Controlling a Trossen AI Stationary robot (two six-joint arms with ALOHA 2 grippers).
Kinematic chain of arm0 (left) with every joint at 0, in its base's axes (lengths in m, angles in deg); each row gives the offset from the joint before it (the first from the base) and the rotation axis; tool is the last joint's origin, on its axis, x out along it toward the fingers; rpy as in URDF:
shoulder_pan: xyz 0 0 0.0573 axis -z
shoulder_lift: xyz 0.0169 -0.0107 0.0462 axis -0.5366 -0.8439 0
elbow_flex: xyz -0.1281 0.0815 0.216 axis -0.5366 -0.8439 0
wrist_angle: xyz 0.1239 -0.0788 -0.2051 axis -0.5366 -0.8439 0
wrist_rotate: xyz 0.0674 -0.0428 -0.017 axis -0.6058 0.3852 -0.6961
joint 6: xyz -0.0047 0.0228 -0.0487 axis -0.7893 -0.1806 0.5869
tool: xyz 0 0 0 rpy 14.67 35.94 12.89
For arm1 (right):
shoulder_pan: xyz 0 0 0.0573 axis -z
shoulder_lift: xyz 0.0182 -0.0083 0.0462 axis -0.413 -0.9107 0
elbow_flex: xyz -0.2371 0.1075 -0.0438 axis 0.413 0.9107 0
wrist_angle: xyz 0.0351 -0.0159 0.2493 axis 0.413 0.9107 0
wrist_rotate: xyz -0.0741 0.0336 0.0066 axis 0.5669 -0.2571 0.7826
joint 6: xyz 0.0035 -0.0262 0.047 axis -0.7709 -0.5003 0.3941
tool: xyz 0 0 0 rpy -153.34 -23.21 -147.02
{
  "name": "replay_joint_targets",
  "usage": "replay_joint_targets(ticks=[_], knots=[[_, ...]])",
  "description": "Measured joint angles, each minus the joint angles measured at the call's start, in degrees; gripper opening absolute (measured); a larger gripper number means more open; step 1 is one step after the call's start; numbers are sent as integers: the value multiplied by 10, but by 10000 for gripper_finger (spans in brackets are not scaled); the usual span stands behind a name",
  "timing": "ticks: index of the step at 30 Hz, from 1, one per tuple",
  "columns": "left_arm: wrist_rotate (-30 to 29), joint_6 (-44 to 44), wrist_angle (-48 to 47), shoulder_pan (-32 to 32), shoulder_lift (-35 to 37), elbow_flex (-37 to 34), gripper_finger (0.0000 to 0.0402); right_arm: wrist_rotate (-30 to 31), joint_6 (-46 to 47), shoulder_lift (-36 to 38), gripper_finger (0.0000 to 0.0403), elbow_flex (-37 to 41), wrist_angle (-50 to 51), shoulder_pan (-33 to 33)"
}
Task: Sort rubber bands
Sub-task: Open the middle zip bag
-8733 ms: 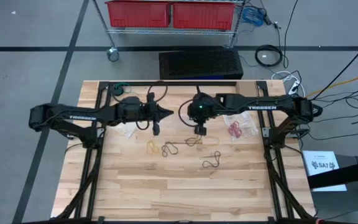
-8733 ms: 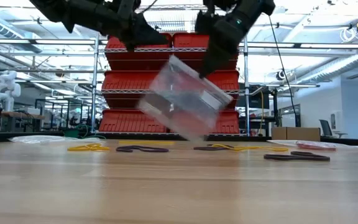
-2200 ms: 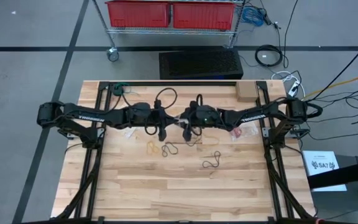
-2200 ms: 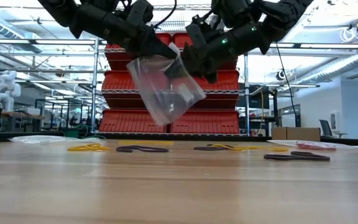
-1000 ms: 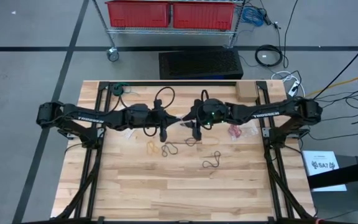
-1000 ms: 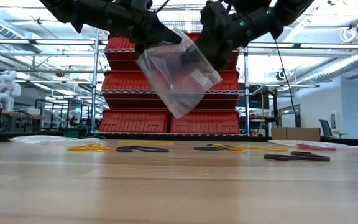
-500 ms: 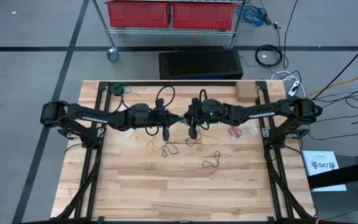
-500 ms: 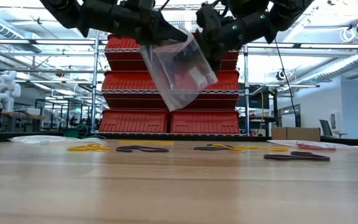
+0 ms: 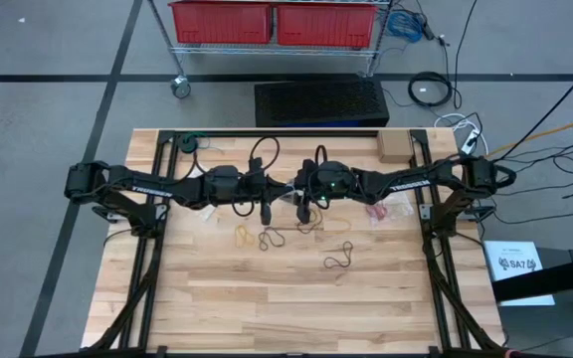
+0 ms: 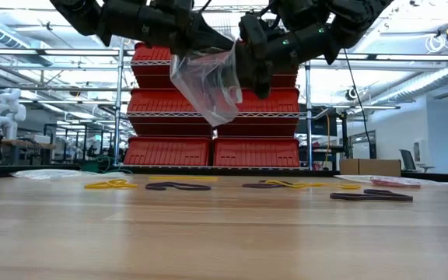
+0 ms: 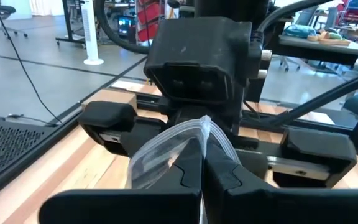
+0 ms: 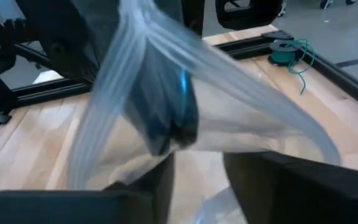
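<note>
A clear plastic bag hangs high above the table's middle, with my left gripper shut on its top. My right gripper stands close against the bag's right side. In its wrist view its fingers are apart and the film sags just in front of the gap. Loose rubber bands lie flat on the wood below: a yellow one, black ones, and a tan one. My left gripper pinches the bag's zip strip at the top edge between its two fingers, coming level from the table's left. The bag is lifted clear and hangs crumpled below the fingers. My right gripper: I cannot tell whether its fingers touch the film.
A clear bag with red bands lies on the table at the right, and another clear bag under the left arm. A green cord spool and a small box sit at the far edge. The near half is bare wood.
My right gripper has moved a little toward the table's left, closing in on the bag. The bag hung broad and tilted before. It is now bunched narrower, with its lower end drawn higher and toward the left.
</note>
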Motion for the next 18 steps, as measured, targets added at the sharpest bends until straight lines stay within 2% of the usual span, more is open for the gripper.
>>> replay_joint_targets(ticks=[4,7,11,18], knots=[[0,0,-24,0,1,0,0,-9,27,10,212,0,37,1],[-3,1,-50,-1,2,0,0,-14,48,28,245,0,76,3],[-7,0,-46,-1,2,0,0,-12,41,51,261,0,90,3],[-8,-1,-49,0,8,0,0,-12,33,82,263,0,119,3]])
